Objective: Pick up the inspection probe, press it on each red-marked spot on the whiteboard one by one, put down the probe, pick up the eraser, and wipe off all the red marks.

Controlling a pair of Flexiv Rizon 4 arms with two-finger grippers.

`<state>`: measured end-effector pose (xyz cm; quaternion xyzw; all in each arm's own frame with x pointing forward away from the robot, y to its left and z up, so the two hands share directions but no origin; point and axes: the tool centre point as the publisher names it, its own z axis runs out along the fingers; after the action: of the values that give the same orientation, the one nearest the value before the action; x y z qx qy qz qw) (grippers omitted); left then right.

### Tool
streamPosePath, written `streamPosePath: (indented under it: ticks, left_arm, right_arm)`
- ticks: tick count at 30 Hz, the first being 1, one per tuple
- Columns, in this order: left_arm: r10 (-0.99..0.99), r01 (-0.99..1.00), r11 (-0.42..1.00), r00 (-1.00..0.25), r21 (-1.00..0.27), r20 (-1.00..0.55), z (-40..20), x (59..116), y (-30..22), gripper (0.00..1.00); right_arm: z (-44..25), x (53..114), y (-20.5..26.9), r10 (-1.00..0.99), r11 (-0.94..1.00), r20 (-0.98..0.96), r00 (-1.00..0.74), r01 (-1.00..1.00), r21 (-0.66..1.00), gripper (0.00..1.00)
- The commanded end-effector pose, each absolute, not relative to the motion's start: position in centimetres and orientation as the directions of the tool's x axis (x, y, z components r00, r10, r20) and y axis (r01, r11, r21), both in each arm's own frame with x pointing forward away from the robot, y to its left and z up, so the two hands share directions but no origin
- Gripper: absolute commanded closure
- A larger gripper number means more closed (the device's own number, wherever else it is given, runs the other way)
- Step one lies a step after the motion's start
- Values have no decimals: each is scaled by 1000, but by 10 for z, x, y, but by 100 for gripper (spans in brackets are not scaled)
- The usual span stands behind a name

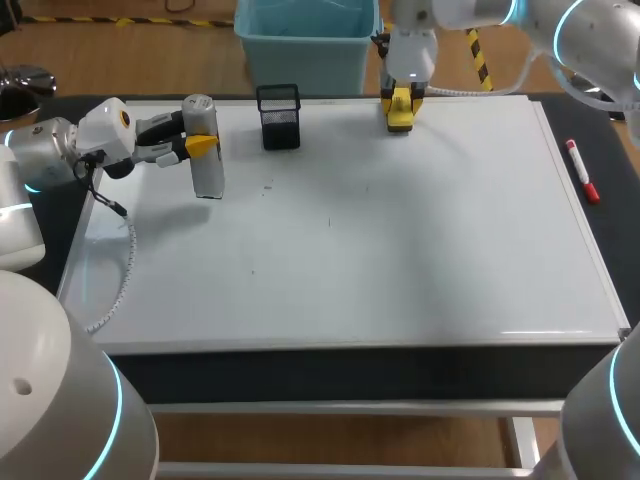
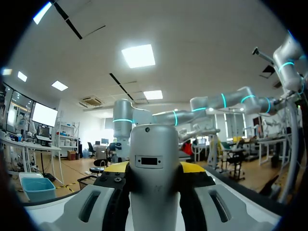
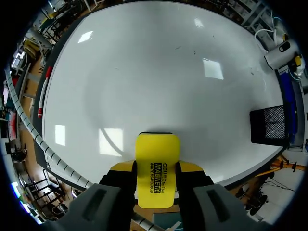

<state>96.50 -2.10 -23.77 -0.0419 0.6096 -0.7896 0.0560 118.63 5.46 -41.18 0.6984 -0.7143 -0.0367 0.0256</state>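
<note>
Looking at risks first: your left gripper [image 1: 200, 146] is clamped on the inspection probe [image 1: 207, 150]. The probe hangs upright near the far left corner of the whiteboard [image 1: 400, 250]. Whether its lower end touches the surface or floats just above it, I can't tell from the head view. If you swing that arm toward the middle without lifting, my guess is the tip drags, or the body clips the black mesh cup [image 1: 278, 118] standing just beside it.

Your right gripper [image 1: 400, 110] is closed on the yellow eraser [image 1: 400, 118] at the board's far edge, one finger on each side. Part of the eraser sticks out ahead of the fingers, so a hard press could tip it in the grip.

I don't see any red spots on the board, only a few faint dark specks, so check before you wipe blind.

Room-wise, the middle and near side of the board are wide open. Watch the red marker [image 1: 583, 173] lying just beside the board's right edge, and the coiled cable [image 1: 125, 270] along the left edge.
</note>
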Motion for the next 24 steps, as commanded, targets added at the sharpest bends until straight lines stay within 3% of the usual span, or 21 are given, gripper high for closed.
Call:
streamPosePath:
  ticks: [1,6,7,8,18,24]
  left_arm:
    - [-138,37,-250,-990,-968,-2,-237,966,-21,100]
    - [-138,37,-250,-990,-968,-2,-237,966,-21,100]
    - [-138,37,-250,-990,-968,-2,-237,966,-21,100]
    - [-138,37,-250,-990,-968,-2,-237,966,-21,100]
    - [-138,37,-250,-990,-968,-2,-237,966,-21,100]
    - [-138,37,-250,-990,-968,-2,-237,966,-21,100]
  right_arm:
    - [-417,1193,54,-1000,20,-7,-21,-992,121,100]
    - [-417,1192,54,-1000,22,13,-21,-992,121,100]
    - [-417,1192,53,-1000,23,13,-22,-992,122,93]
    - [-417,1191,53,-1000,23,13,-22,-992,123,0]
    - [-404,1186,42,-999,45,-4,-45,-994,95,0]
    - [-381,1179,28,-985,142,-88,-150,-986,90,0]
